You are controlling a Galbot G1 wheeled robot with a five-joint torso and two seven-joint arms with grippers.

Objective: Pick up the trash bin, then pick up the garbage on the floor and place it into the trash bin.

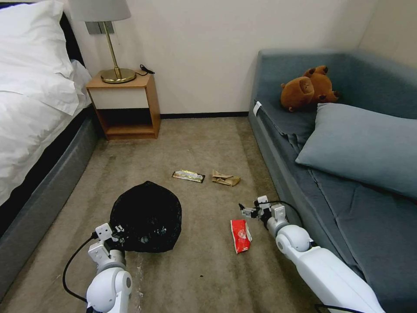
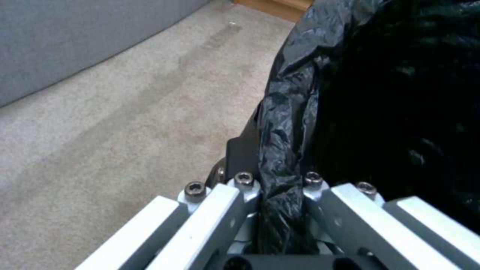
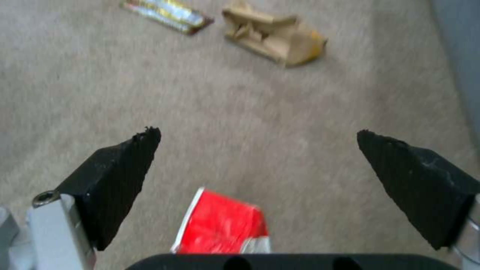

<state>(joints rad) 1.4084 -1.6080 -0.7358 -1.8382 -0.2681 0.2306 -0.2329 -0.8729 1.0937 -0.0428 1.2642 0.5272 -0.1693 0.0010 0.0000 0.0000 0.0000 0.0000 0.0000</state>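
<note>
The trash bin [image 1: 145, 217], covered by its crinkly black bag, is in front of my left arm. My left gripper [image 1: 117, 230] is shut on the bag-covered rim [image 2: 282, 150] at the bin's near side. The garbage lies on the carpet. A red-white wrapper [image 1: 240, 234] is to the right of the bin. A brown paper bag [image 1: 225, 178] and a flat yellow-green wrapper [image 1: 188, 175] lie farther off. My right gripper [image 1: 249, 211] hangs open just above the red wrapper's [image 3: 225, 225] far end, and its black fingertips [image 3: 127, 161] stand wide apart.
A white bed [image 1: 34, 108] runs along the left. A wooden nightstand [image 1: 124, 106] with a lamp stands at the back wall. A blue sofa [image 1: 295, 187] with a pillow and a teddy bear lies close to my right arm. Open carpet lies between them.
</note>
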